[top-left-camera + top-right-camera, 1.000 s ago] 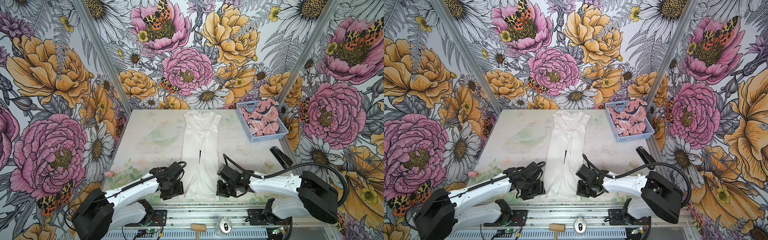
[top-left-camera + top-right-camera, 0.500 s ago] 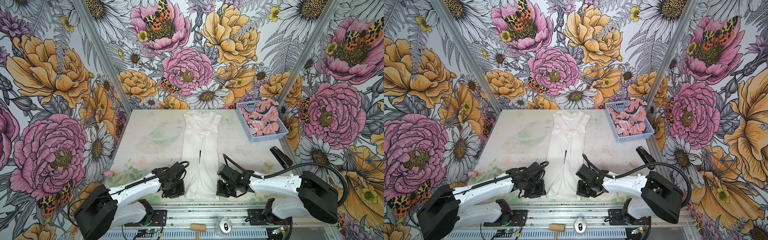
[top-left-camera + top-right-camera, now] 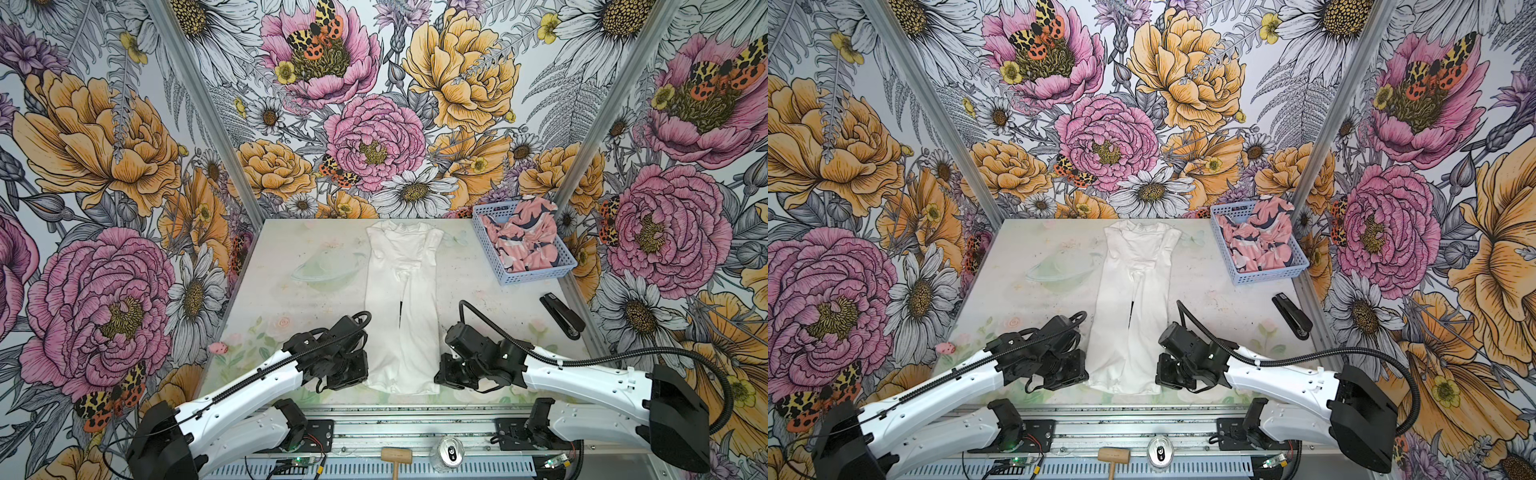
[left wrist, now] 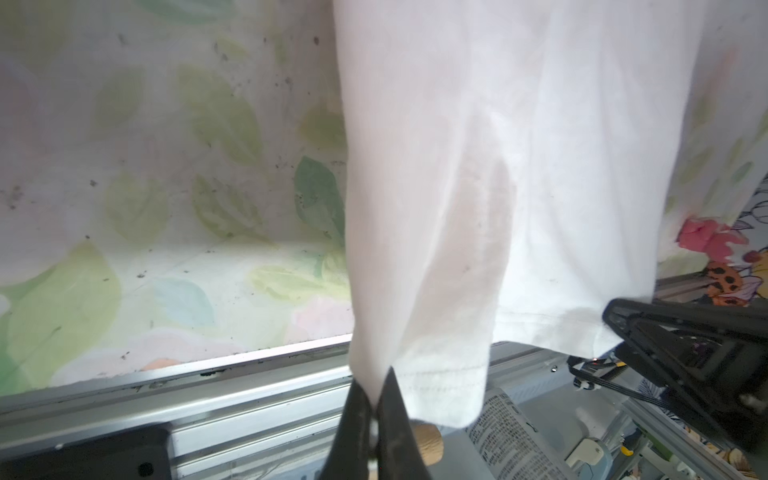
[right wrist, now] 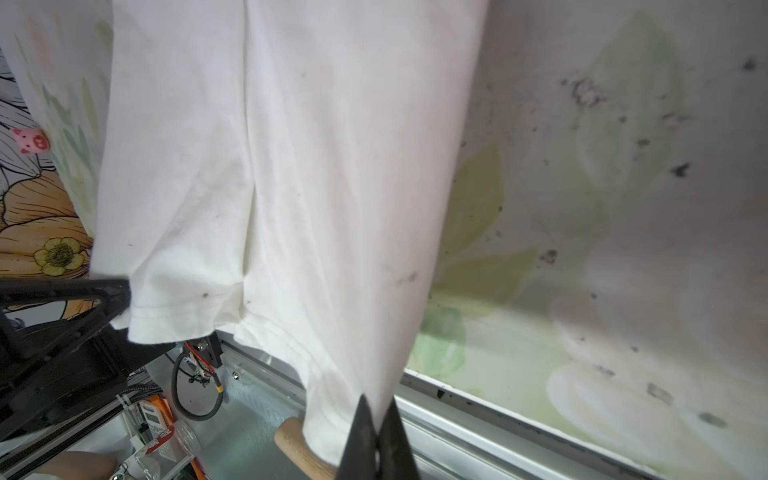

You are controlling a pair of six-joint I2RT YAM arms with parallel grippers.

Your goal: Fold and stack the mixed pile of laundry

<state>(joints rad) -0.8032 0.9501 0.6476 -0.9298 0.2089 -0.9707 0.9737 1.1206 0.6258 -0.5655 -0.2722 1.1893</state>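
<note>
Where it gaped, left tool (image 4: pixel 376 392) grips T-shirt (image 4: pixel 519 158)

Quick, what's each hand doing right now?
Left hand: shut on a hem corner of the white T-shirt.
Right hand: shut on the other hem corner.

- In both top views the jaws of the left gripper (image 4: pixel 375 388) and the right gripper (image 5: pixel 377 409) sit under black wrist housings, so their pinch on the hem of the plain white T-shirt (image 3: pixel 401 299) is hidden there.
- Both wrist views cut off the shirt's collar end.
- The light blue perforated plastic basket (image 3: pixel 536 276) partly hides the crumpled pink garment printed with navy and white shapes (image 3: pixel 524 239); its kind cannot be told.
- The small pink object (image 3: pixel 217 348) at the left edge of the tabletop (image 3: pixel 291 299) is too small to identify.
- The handle of the wooden mallet (image 3: pixel 396 456) runs off a top view's lower edge.
- The print on the silver can (image 4: pixel 505 419) is too blurred to read.
</note>
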